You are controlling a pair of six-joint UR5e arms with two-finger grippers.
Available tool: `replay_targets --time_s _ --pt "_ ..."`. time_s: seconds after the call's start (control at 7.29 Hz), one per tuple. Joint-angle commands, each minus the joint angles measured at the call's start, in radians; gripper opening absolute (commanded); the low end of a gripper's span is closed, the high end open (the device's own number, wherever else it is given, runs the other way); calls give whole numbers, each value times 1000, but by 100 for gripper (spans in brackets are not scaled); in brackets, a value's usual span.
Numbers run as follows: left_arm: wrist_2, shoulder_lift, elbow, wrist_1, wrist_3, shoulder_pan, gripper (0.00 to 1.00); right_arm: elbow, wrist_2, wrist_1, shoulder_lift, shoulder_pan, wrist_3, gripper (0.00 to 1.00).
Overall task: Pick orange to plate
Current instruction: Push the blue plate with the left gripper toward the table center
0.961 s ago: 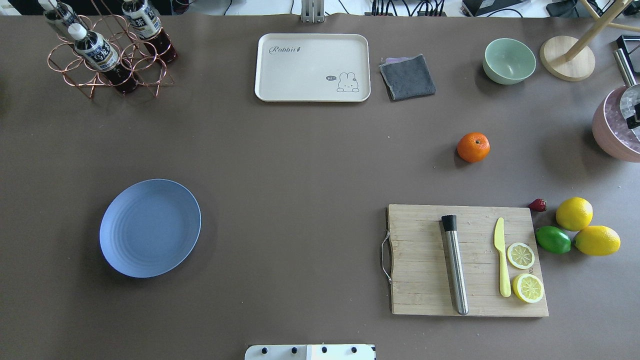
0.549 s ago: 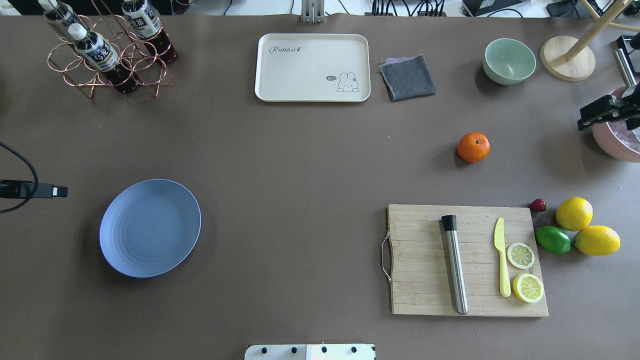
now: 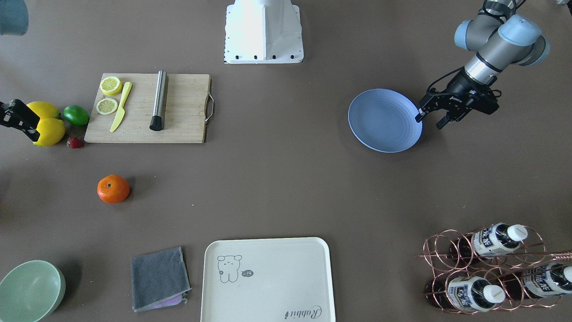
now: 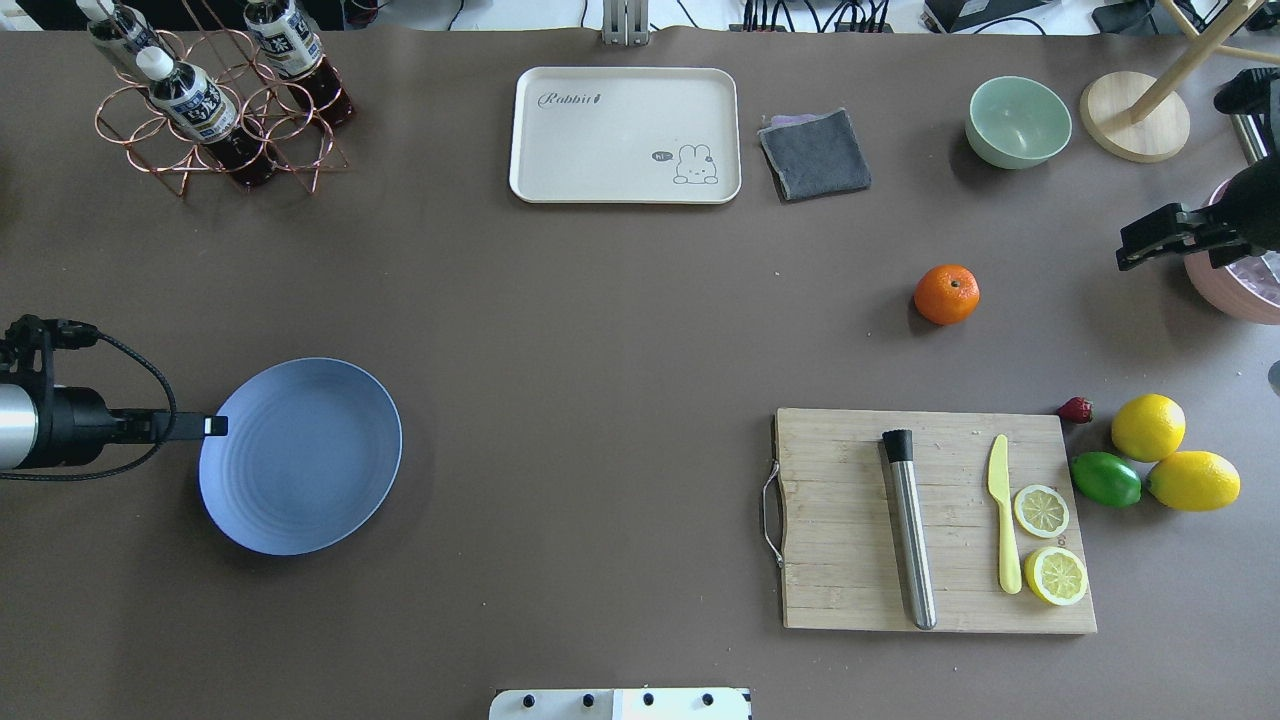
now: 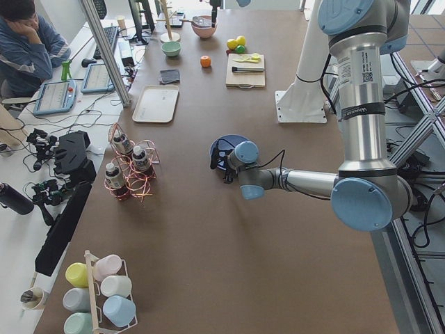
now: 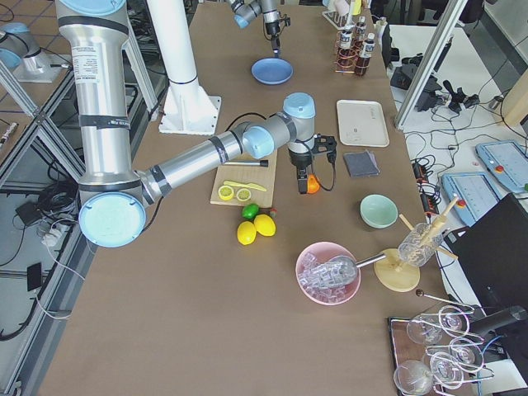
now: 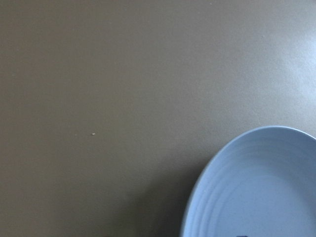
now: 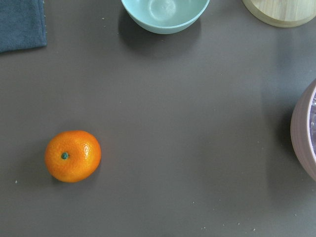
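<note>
Left gripper [image 3: 429,123]: released, its two fingers apart and holding nothing. It hangs at the outer rim of the plate [image 4: 300,470], on the side away from the orange.
Left gripper, change: a second ago it was out of the overhead view. Half a second ago only its tip showed at the left edge. It has since come in as far as the plate's rim.
Left wrist view: only brown table [image 7: 98,98] and an arc of the plate in the lower right corner.
Right gripper [image 4: 1125,252]: also released and holding nothing. In the overhead view it sits between the orange [image 4: 946,294] and the pink bowl [image 4: 1235,285], well apart from the fruit.
Right gripper, change: absent a second ago, at the right edge half a second ago, now a little farther in toward the orange.
Right wrist view: the orange lies low and left, stem dimple up, with the green bowl [image 8: 165,14] at the top edge.
Orange: on the bare table beyond the cutting board [image 4: 850,520], untouched and in the same spot as before.
Plate: on the robot's left half of the table, nothing on it, unmoved.
Farther out: two lemons [image 4: 1148,427], a lime [image 4: 1106,479] and a strawberry [image 4: 1076,409] beside the board. The cream tray [image 4: 625,135], grey cloth [image 4: 815,153] and bottle rack [image 4: 215,110] line the far edge.
</note>
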State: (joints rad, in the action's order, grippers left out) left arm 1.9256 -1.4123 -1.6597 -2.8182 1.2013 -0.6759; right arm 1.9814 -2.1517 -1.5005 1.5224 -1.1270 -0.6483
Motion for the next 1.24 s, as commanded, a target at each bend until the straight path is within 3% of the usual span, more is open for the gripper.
replay_targets --time_s 0.0,0.41,0.96,1.1 --pt "-17 -13 5 -1 4 32 47 -1 1 5 1 1 -1 100" --pt "-17 -10 12 -1 1 35 43 -3 1 5 1 1 -1 100" --pt "-31 -10 17 -3 4 35 0 -3 1 5 2 3 -1 100" --pt "-30 -13 -6 -13 35 33 0 -3 1 5 1 3 -1 100"
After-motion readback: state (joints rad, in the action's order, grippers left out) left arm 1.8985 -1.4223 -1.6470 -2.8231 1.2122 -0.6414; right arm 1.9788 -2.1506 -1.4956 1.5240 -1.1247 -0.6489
